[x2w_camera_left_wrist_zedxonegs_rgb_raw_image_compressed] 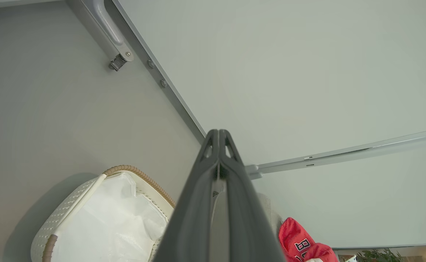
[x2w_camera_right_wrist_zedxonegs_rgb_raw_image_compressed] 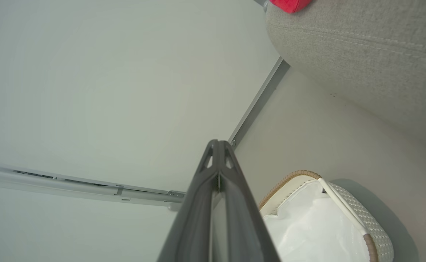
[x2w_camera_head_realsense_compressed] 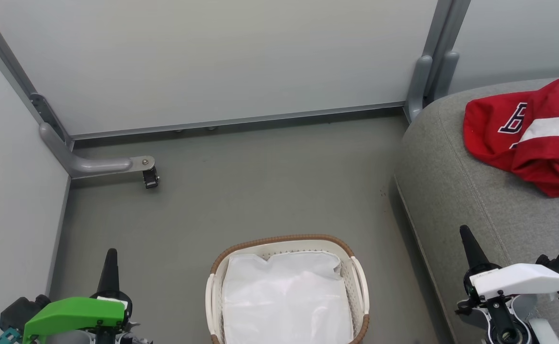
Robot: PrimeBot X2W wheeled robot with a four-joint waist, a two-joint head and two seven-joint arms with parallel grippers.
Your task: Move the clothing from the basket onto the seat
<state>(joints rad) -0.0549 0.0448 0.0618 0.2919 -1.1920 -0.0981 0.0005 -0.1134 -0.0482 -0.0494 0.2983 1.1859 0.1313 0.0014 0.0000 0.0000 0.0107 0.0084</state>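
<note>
Clothing (x2w_camera_head_realsense_compressed: 532, 138) lies on seat (x2w_camera_head_realsense_compressed: 456, 200), inboard of its rounded edge. Basket (x2w_camera_head_realsense_compressed: 279, 239) stands on open floor (x2w_camera_head_realsense_compressed: 260, 181). Left gripper (x2w_camera_head_realsense_compressed: 111, 255) and right gripper (x2w_camera_head_realsense_compressed: 465, 234): closed, empty.

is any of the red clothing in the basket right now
No, in the head view the basket holds just its white liner, and the red clothing lies on the grey seat.
</note>
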